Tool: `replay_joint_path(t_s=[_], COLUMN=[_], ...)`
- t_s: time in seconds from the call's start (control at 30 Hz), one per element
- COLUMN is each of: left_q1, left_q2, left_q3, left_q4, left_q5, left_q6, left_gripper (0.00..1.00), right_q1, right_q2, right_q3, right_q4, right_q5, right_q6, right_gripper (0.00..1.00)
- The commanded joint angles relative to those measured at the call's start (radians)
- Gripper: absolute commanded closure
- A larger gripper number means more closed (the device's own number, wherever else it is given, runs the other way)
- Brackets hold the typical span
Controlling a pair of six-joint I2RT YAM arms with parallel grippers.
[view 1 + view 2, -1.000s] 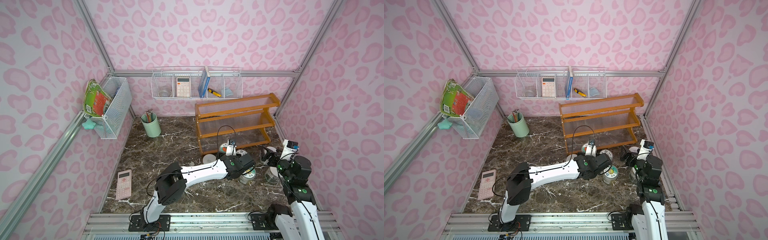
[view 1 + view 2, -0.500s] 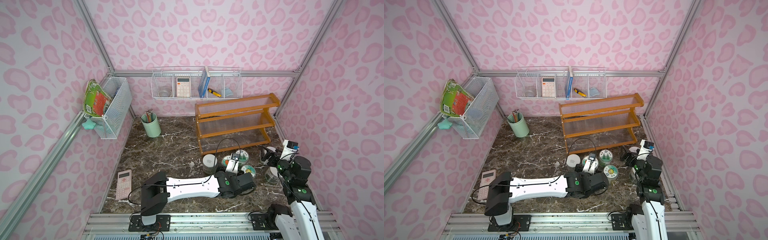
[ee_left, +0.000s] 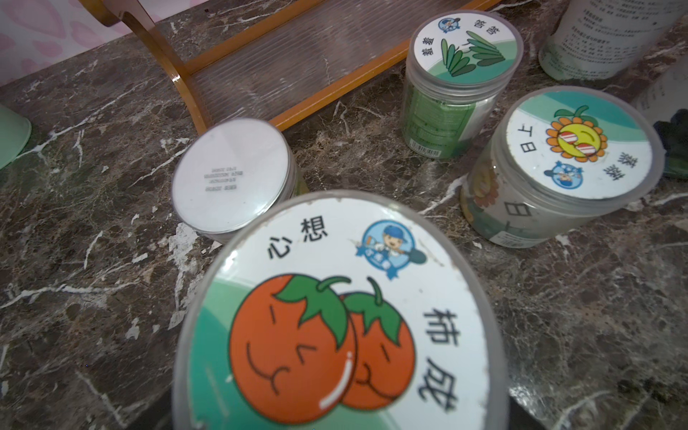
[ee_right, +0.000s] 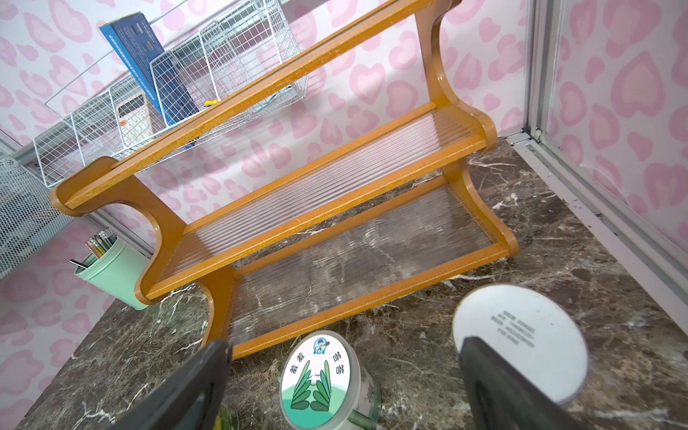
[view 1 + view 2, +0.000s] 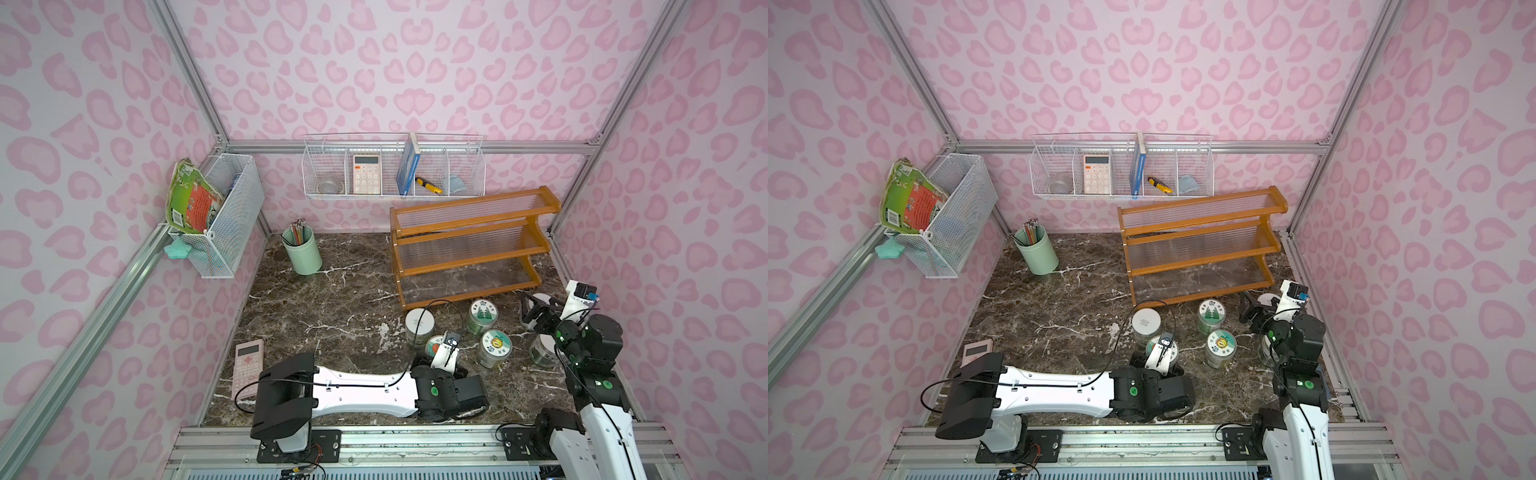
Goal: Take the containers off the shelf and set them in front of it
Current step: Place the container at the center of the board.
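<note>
We record the shelf (image 5: 469,245) right of centre in both top views, with five containers (image 5: 496,343) standing on the marble floor (image 5: 332,299) just below it and a sixth held in the left gripper. The left gripper (image 5: 439,353) is closed round the tomato-lid jar (image 3: 335,316), lowest of the group, beside the white-lid jar (image 5: 419,321). The right gripper (image 4: 342,387) has its jaws wide apart, holding nothing, near the leaf-lid jar (image 4: 316,376).

Five clear jars (image 5: 496,344) upright before orange three-tier shelf (image 5: 465,253), sixth, tomato-lid jar (image 3: 335,316) gripped
</note>
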State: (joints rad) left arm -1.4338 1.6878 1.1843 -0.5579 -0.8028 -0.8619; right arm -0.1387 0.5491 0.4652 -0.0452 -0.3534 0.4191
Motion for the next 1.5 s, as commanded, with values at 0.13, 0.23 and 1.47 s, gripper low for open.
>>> replay_joint_path(t_s=[0.13,0.23,1.47], left_q1=[-0.001,0.001,0.116], left_q2=[-0.042,-0.04,0.07], left_q3=[-0.123,-0.152,-0.14], left_q4=[0.144,0.197,0.115], left_q5=[0.002,-0.005,0.052], left_q6=[-0.001,0.029,-0.111], left_gripper=[0.27,0.27,0.01], right_q1=[0.001,0.001,0.001], right_q2=[-0.003,0.0,-0.014], right_q3=[0.03,0.034,0.025], right_q4=[0.002,0.007,0.004], right_q5=[-0.015,-0.015,-0.015], right_q6=[-0.007,-0.003,-0.012], right_gripper=[0.01,0.01,0.01])
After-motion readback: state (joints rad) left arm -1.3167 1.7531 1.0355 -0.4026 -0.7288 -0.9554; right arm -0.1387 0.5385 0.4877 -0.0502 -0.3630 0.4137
